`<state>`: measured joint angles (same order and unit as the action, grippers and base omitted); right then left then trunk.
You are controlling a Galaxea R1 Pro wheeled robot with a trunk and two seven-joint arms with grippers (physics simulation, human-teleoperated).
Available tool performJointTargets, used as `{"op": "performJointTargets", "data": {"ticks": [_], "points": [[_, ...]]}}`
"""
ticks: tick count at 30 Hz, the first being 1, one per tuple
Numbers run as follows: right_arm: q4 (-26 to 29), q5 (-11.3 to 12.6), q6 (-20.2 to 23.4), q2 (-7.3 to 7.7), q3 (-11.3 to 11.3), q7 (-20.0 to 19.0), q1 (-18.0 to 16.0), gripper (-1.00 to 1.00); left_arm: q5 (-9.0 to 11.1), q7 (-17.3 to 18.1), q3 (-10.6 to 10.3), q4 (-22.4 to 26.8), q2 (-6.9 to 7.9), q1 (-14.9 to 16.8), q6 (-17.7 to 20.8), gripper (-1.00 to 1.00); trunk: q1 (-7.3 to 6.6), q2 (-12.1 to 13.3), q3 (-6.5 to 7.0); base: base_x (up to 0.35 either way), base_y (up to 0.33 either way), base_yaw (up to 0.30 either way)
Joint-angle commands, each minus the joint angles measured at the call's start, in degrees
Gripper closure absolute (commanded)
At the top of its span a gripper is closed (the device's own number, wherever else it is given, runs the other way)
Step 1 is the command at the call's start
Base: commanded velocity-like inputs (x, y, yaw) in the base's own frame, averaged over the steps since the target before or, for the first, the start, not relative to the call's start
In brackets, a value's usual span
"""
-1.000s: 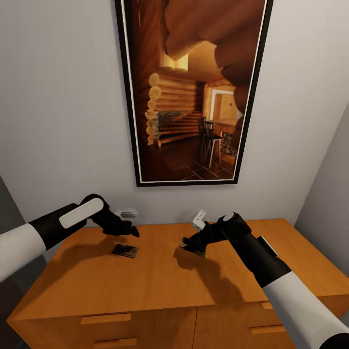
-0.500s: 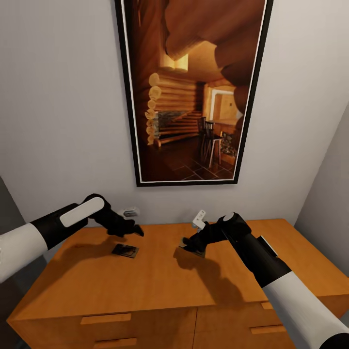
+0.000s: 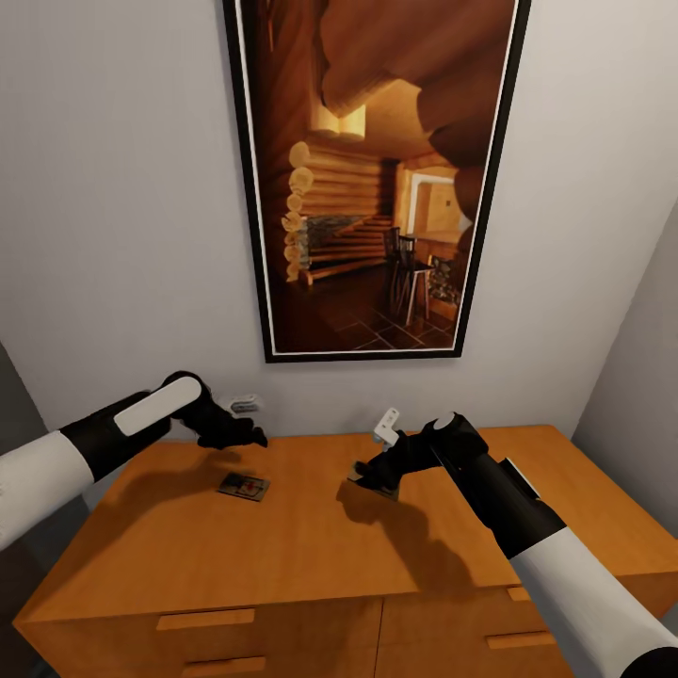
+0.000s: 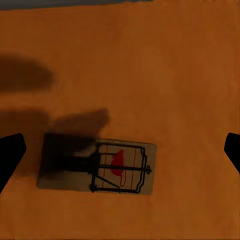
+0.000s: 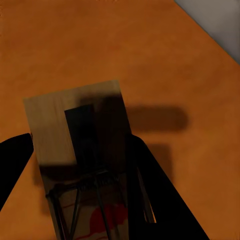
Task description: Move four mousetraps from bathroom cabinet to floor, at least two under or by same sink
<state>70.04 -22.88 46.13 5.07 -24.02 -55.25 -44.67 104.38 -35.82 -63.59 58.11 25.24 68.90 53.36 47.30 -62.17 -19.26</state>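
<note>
Two mousetraps are showing on the flat, smooth orange-brown wooden top of the cabinet (image 3: 311,556), whose drawer fronts with slim bar handles are running along the bottom of the head view. The left mousetrap (image 3: 244,486) is lying flat in the lower left-centre of the head view, a thin rectangular slab with dark wire parts; in the left wrist view this left mousetrap (image 4: 97,165) is lying with its long axis across the frame, its wire bar and red patch toward the right end, its left end under shadow. The left gripper (image 3: 247,436) is hovering above it and slightly toward the wall, clear of it, its black fingers (image 4: 11,152) showing at the two side edges of the left wrist view, spread wide. The right mousetrap (image 3: 374,483) is sitting at lower centre, tilted, clamped by the right gripper (image 3: 363,473); in the right wrist view this right mousetrap (image 5: 80,145) is running lengthwise up the frame, pale wood grain at the top end, wire and red patch at the bottom, with black fingers (image 5: 155,190) closing on both long sides. A tall black-framed picture (image 3: 372,169) of a log-cabin interior is hanging on the pale grey wall (image 3: 113,207) above.
</note>
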Motion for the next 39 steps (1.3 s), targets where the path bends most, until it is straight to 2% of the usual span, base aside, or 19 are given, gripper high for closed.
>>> {"op": "performJointTargets", "data": {"ticks": [1, 2, 3, 4, 5, 6, 7, 8, 9, 10, 12, 14, 17, 25, 26, 27, 29, 35, 39], "points": [[0.07, -0.58, 0.11, 0.02, -0.06, -0.47, -0.06, 1.0, 0.89, -2.24, 0.11, 0.16, -0.11, 0.1, -0.32, -1.0, 0.01, -0.06, -0.08, 0.0, 0.0, 0.0], [0.05, -0.58, 0.11, 0.02, -0.06, -0.47, -0.06, 1.0, 1.75, -5.57, 0.55, 0.25, -0.48, 0.1, -0.79, -1.0, 0.01, -0.06, -0.08, 0.0, 0.0, 0.0], [0.04, -0.58, 0.11, 0.02, -0.06, -0.47, -0.06, 1.0, 2.39, -7.26, 0.71, 0.27, -0.66, 0.1, -1.1, -1.0, 0.01, -0.06, -0.08, 0.0, 0.0, 0.0], [0.03, -0.58, 0.11, 0.01, -0.06, -0.47, -0.06, 1.0, 4.11, -10.6, 0.95, 0.33, -1.02, 0.1, -1.95, -1.0, 0.01, -0.06, -0.08, 0.0, 0.0, 0.0], [0.03, -0.58, 0.11, -0.01, -0.06, -0.47, -0.06, 1.0, 5.14, -12.28, 1.03, 0.36, -1.17, 0.1, -2.48, -1.0, 0.01, -0.06, -0.08, 0.0, 0.0, 0.0], [0.02, -0.58, 0.11, 0.0, -0.06, -0.47, -0.06, 1.0, 8.75, -17.36, 1.2, 0.47, -1.46, 0.1, -4.33, -1.0, 0.01, -0.06, -0.08, 0.0, 0.0, 0.0], [0.04, -0.58, 0.14, -0.02, -0.06, -0.47, -0.06, 1.0, 11.33, -20.87, 1.26, 0.65, -1.57, 0.1, -5.74, -1.0, 0.01, -0.06, -0.08, 0.0, 0.0, 0.0], [0.04, -0.58, 0.16, -0.01, -0.06, -0.47, -0.06, 1.0, 14.92, -26.23, 1.33, 1.41, -1.61, 0.1, -8.09, -1.0, 0.01, -0.06, -0.08, 0.0, 0.0, 0.0], [0.04, -0.58, 0.17, -0.02, -0.06, -0.47, -0.06, 1.0, 15.91, -27.99, 1.37, 1.85, -1.6, 0.1, -8.92, -1.0, 0.01, -0.06, -0.08, 0.0, 0.0, 0.0], [0.05, -0.58, 0.18, -0.04, -0.06, -0.47, -0.06, 1.0, 17.49, -31.18, 1.45, 2.96, -1.57, 0.1, -10.61, -1.0, 0.01, -0.06, -0.08, 0.0, 0.0, 0.0], [0.07, -0.58, 0.18, -0.05, -0.06, -0.47, -0.06, 1.0, 18.92, -34.9, 1.63, 4.87, -1.46, 0.1, -13.31, -1.0, 0.01, -0.06, -0.08, 0.0, 0.0, 0.0], [0.09, -0.58, 0.21, -0.06, -0.06, -0.47, -0.06, 1.0, 19.68, -37.13, 1.76, 6.62, -1.36, 0.1, -16.18, -1.0, 0.01, -0.06, -0.08, 0.0, 0.0, 0.0], [0.1, -0.58, 0.23, -0.06, -0.06, -0.47, -0.06, 1.0, 20.34, -38.72, 1.82, 8.3, -1.31, 0.1, -20.48, -1.0, 0.01, -0.06, -0.08, 0.0, 0.0, 0.0], [0.1, -0.58, 0.28, -0.06, -0.06, -0.47, -0.06, 1.0, 20.65, -39.35, 1.75, 9.17, -2.04, -0.24, -28.98, -1.0, 0.01, -0.06, -0.08, 0.0, 0.0, 0.0], [0.1, -0.56, 0.28, -0.06, -0.06, -0.47, -0.06, 1.0, 20.62, -39.4, 1.73, 9.42, -2.99, -0.43, -34.42, -1.0, 0.01, -0.06, -0.08, 0.0, 0.0, 0.0], [0.1, -0.55, 0.28, -0.06, -0.06, -0.47, -0.06, 1.0, 20.61, -39.35, 1.72, 9.47, -3.3, -0.49, -36.11, -1.0, 0.01, -0.06, -0.08, 0.0, 0.0, 0.0], [0.1, -0.55, 0.28, -0.06, -0.06, -0.47, -0.06, 1.0, 20.61, -39.26, 1.7, 9.5, -3.66, -0.53, -37.76, -1.0, 0.01, -0.06, -0.08, 0.0, 0.0, 0.0], [0.03, -0.58, 0.28, -0.74, -0.06, -0.47, -0.06, 1.0, 20.35, -38.68, 1.41, 9.11, -6.25, -1.56, -46.92, -1.0, 0.01, -0.06, -0.08, 0.0, 0.0, 0.0], [-0.05, -0.58, 0.22, -0.83, -0.06, -0.47, -0.06, 1.0, 20.19, -38.07, 1.38, 8.67, -7.16, -3.01, -49.15, -1.0, 0.01, -0.06, -0.08, 0.0, 0.0, 0.0]]}}
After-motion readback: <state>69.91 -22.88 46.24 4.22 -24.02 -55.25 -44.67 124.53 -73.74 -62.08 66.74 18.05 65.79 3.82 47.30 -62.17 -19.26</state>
